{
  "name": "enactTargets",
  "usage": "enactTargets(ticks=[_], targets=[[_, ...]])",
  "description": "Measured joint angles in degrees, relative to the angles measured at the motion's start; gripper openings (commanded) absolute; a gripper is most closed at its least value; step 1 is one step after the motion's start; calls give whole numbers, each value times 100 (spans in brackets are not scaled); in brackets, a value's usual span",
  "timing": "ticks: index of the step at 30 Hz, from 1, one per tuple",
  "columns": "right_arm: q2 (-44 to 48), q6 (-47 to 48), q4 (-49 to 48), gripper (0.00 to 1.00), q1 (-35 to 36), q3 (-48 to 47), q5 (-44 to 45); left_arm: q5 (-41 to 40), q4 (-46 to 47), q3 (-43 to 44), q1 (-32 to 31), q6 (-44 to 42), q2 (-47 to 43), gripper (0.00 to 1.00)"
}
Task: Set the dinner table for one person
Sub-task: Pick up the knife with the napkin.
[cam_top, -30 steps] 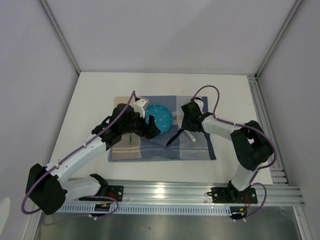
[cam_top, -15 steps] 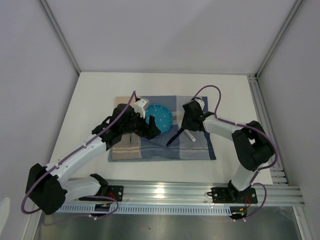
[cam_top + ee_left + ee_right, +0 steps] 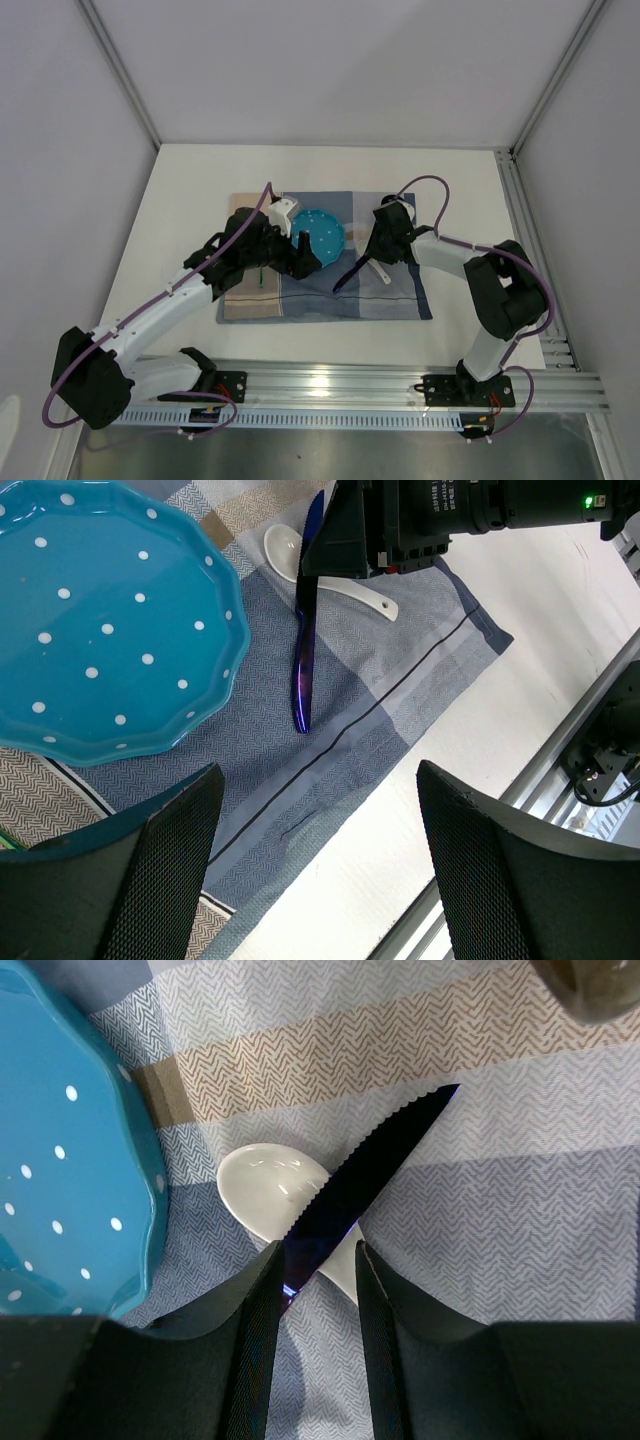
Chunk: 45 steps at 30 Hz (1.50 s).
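A teal polka-dot plate [image 3: 322, 232] [image 3: 100, 630] [image 3: 60, 1160] sits on the checked placemat [image 3: 390, 300] in the middle of the white dinner table [image 3: 190, 200]. My right gripper [image 3: 380, 250] [image 3: 318, 1260] is partly open around a dark blue knife [image 3: 350, 273] [image 3: 303, 650] [image 3: 380, 1155]. The knife slants down, its serrated blade crossing over a white spoon [image 3: 265, 1195] [image 3: 340, 580] and its far end on the cloth right of the plate. My left gripper [image 3: 303, 255] [image 3: 320, 775] hovers open by the plate's near edge, holding nothing.
A thin green item [image 3: 260, 272] lies on the placemat's left part, half hidden under my left arm. Silver rails [image 3: 350, 385] run along the table's near edge and right side. White walls close in the table on three sides.
My right gripper has turned slightly in place, while the knife's lower end stayed on the cloth. The left arm has not moved.
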<state>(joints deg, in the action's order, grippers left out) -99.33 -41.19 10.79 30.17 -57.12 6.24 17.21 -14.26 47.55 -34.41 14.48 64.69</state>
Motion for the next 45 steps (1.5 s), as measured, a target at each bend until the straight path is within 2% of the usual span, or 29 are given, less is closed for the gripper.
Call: enactTargets(ticks=[16, 22, 25, 26, 28, 29, 31, 45], targets=[[-140, -140, -396, 39, -37, 87, -273, -2, -2, 0, -35, -4, 0, 82], [-140, -323, -1355, 38, -225, 522, -667, -2, -2, 0, -37, -7, 0, 82], [-179, -433, -1915, 33, -358, 763, -977, -2, -4, 0, -48, -7, 0, 82], [-208, -463, -2065, 25, -393, 811, -1069, -2, -4, 0, -50, -7, 0, 82], [-289, -503, -2284, 17, -444, 861, -1174, -2, -4, 0, -52, -9, 0, 82], [-317, -533, -2367, 7, -452, 872, -1213, -2, -4, 0, -52, -9, 0, 82], [-343, -555, -2507, 0, -452, 876, -1281, -2, -4, 0, -52, -11, 0, 81], [-260, -511, -2415, 0, -393, 879, -1274, -2, -4, 0, -61, -22, 0, 82]])
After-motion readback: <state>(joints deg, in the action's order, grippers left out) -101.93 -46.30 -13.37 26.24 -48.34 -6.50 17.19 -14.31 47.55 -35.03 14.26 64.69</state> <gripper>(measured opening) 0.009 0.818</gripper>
